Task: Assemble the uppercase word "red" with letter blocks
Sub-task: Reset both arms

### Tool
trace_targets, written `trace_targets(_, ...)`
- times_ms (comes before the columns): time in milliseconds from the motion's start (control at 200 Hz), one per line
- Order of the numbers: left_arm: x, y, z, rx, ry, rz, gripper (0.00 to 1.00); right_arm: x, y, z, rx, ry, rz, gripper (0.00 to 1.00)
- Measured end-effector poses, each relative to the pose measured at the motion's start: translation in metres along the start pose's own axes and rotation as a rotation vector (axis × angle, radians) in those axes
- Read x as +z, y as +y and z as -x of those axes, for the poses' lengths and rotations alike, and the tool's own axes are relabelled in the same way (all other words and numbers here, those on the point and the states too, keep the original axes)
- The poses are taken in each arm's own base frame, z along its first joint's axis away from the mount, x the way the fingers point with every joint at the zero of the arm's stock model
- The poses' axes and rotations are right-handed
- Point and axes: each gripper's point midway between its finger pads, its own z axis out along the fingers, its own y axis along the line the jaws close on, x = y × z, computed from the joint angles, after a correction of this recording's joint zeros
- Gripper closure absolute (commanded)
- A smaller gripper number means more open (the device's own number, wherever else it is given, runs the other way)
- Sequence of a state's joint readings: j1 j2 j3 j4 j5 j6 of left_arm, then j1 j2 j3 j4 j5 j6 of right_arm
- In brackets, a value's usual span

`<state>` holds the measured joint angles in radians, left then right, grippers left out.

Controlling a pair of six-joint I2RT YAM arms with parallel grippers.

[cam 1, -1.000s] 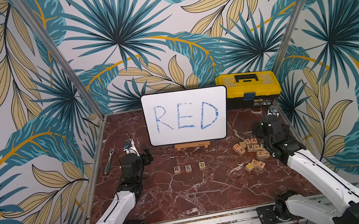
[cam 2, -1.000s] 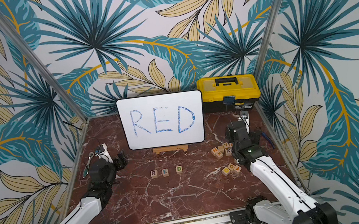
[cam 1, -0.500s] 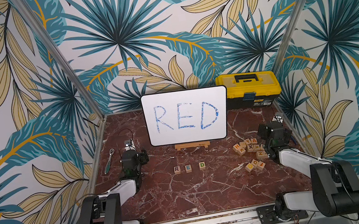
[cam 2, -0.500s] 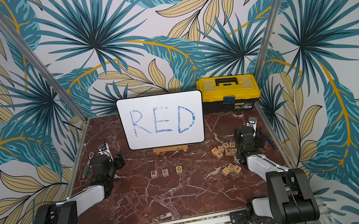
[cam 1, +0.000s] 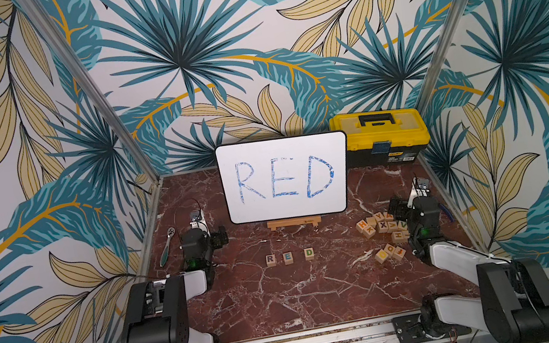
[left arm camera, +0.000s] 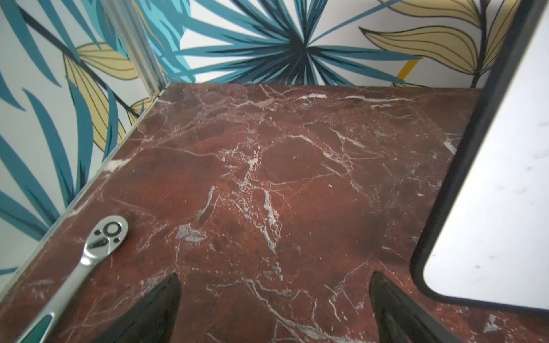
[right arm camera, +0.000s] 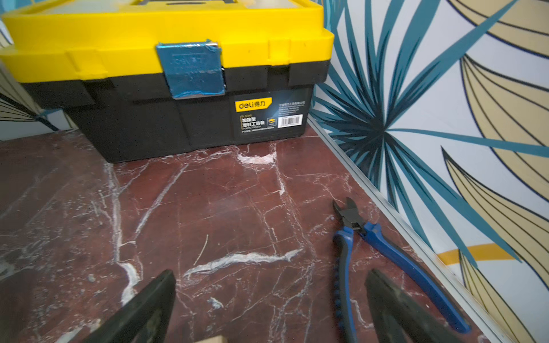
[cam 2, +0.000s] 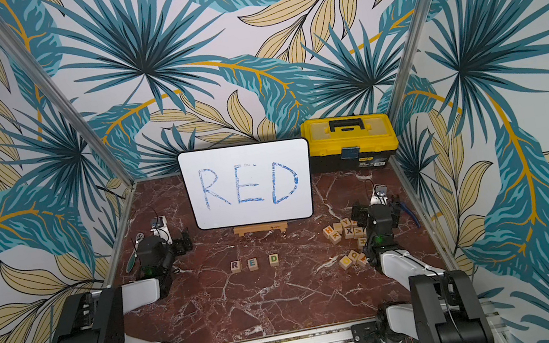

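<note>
Wooden letter blocks (cam 1: 288,257) R, E, D stand in a row mid-table, apart from both arms. Left gripper (left arm camera: 275,275) gapes empty between ratchet (left arm camera: 105,234) and whiteboard (left arm camera: 505,193); right gripper (right arm camera: 270,271) likewise, pliers (right arm camera: 358,227) beside, toolbox (right arm camera: 133,44) ahead

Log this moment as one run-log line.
row: R block, E block, D block spell RED before whiteboard | left claw: open, empty | right claw: open, empty | spare blocks: loose heap

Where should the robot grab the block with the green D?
Probably best to take the D block from straight above, pinching its near and far faces. It sits flat at the end of the row, and the E block stands close beside it, so those two faces are the free ones.
</note>
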<state>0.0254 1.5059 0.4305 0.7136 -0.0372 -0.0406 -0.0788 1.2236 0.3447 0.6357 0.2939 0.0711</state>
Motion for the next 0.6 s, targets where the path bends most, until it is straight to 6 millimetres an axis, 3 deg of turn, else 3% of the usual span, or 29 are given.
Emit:
trace_targets(150,0.0,-0.003,0.007,0.0,-0.028,-0.016,0.0,0.004,0.011,-0.001,0.022,-0.004,0.057,0.01)
trace_targets(521,0.0,-0.003,0.011,0.002,-0.046,-0.02,0.01,0.026,0.032,-0.033,0.015,0.049,0.149,0.01)
trace_targets(601,0.0,-0.003,0.012,0.002,-0.047,-0.02,0.0,0.025,0.033,-0.033,0.016,0.046,0.157,0.0)
